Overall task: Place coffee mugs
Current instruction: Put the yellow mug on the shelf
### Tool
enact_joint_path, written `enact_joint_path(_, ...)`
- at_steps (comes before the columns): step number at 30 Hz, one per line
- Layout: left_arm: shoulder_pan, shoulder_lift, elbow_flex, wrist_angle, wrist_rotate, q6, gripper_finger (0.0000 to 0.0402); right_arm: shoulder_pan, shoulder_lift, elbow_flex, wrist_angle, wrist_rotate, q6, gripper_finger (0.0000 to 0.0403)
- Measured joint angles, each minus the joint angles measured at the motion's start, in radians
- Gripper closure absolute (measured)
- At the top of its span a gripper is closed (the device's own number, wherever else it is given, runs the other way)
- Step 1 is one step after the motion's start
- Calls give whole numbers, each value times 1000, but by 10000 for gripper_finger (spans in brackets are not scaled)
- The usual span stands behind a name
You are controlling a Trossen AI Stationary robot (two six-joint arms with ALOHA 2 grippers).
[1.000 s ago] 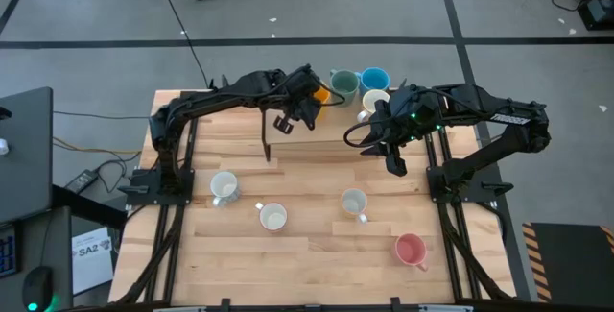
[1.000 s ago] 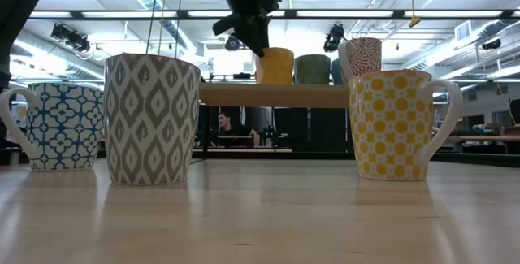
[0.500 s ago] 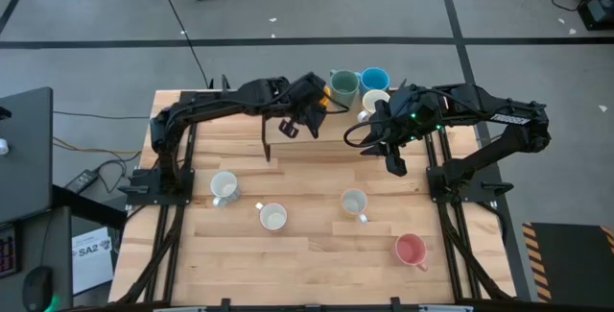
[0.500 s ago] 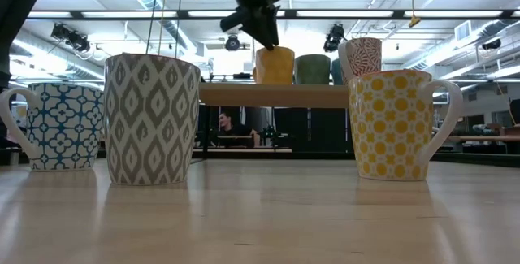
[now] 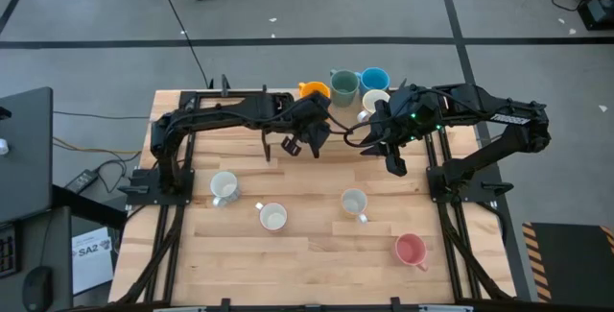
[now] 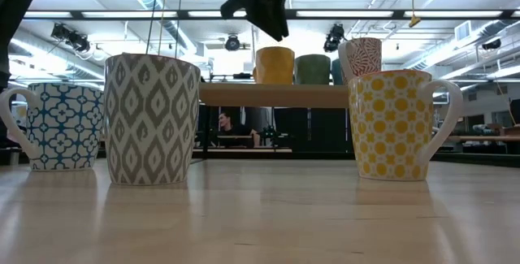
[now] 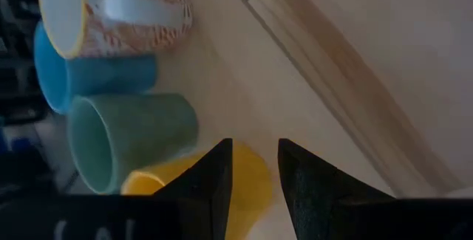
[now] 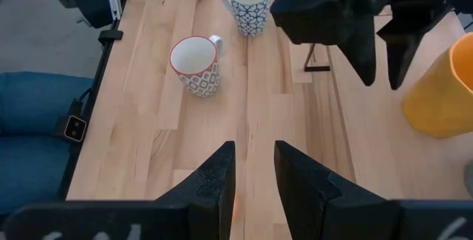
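Left pincer [image 5: 305, 142] part open, now backed off the orange mug [image 5: 313, 90], which stands on the raised shelf [image 6: 276, 94] beside the green mug [image 5: 343, 84]; earlier it hovered over it. Right pincer [image 5: 394, 163] open, waiting. Risk: the retreating arm clips shelf mugs.

One readable label: a white sheet [image 5: 93, 252] on the floor at about eight o'clock from the bench [image 5: 240, 264], beside its left edge, carries dark letters that look like "SA2". Its smaller print is too small to read. The mugs carry patterns only.
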Motion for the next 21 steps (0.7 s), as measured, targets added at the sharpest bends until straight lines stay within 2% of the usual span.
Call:
enact_joint_path(8, 36, 7, 0, -76, 0, -128, 285, 0, 0, 0, 0, 0, 0, 302)
enact_joint_path(14, 68, 24, -1, -67, 44, -135, 285, 0, 0, 0, 0, 0, 0, 302)
enact_joint_path(21, 94, 38, -1, -21, 44, -135, 285, 0, 0, 0, 0, 0, 0, 302)
